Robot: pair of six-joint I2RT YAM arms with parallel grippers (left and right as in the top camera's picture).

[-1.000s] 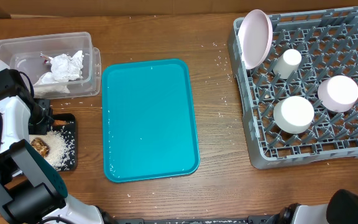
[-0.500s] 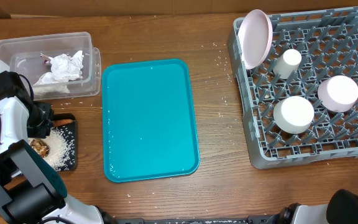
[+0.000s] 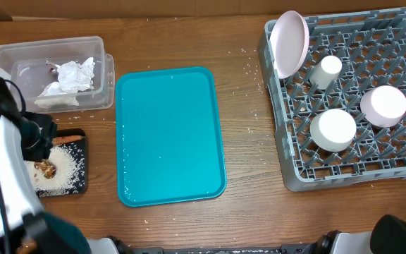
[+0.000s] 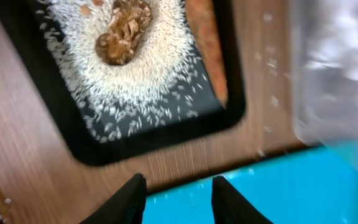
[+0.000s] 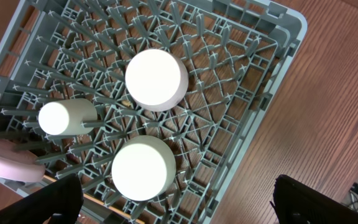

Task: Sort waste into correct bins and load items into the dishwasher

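The black tray [image 3: 81, 185] holds rice [image 3: 63, 169], a brown lump [image 3: 44, 167] and an orange stick [image 4: 205, 43]. My left gripper [image 3: 37, 137] hovers over the tray's top edge. In the left wrist view [image 4: 179, 194] it is open and empty. The clear tub [image 3: 5, 53] holds crumpled tissue [image 3: 72, 74]. The grey dish rack [image 3: 282, 166] holds a pink plate [image 3: 290, 42], a cup [image 3: 325, 70] and two bowls [image 3: 333, 129] [image 3: 384, 106]. My right gripper [image 5: 188, 205] is wide open and empty above the rack [image 5: 272, 74].
A large teal tray [image 3: 168, 134] lies in the middle, right of the black tray; its edge shows under my left fingers [image 4: 291, 193]. Loose rice grains are scattered on the wood between the teal tray and the rack [image 3: 249, 67].
My left arm has risen toward the overhead camera and its gripper has shifted slightly left over the black tray. The rack, the dishes and the right side look the same.
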